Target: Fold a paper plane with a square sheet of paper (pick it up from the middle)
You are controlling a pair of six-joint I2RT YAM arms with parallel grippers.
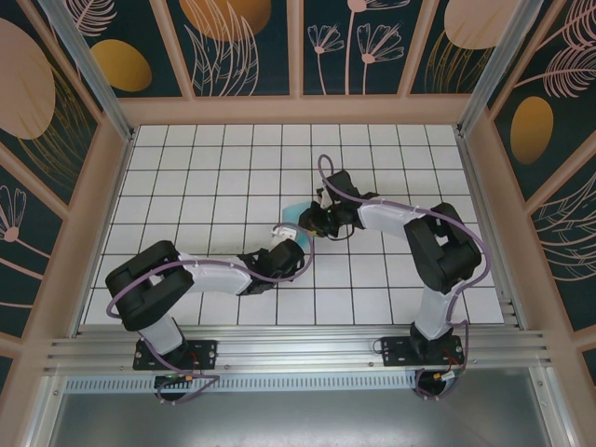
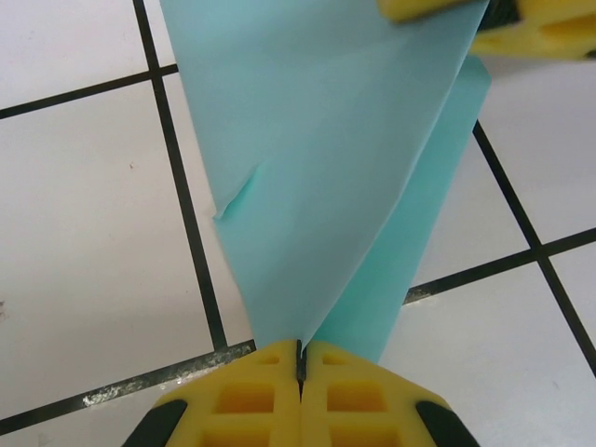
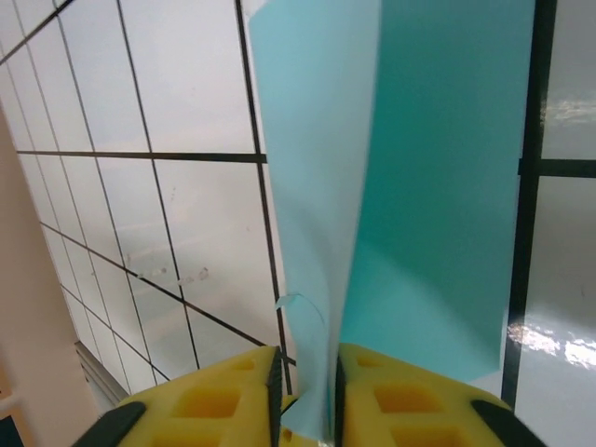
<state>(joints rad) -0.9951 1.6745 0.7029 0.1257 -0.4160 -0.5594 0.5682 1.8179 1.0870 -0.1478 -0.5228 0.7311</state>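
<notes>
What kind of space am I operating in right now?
Most likely a lab robot test cell rather than a home or workshop: a white grid-tiled tabletop, an aluminium mounting rail along the near edge, and leaf-print wall panels in a pale frame boxing the workspace in.

Table (image 1: 186, 168) open left, far, right; centre blocked: left hand (image 1: 291, 244), right hand (image 1: 313, 223) (paper (image 1: 291, 215) between).
</notes>
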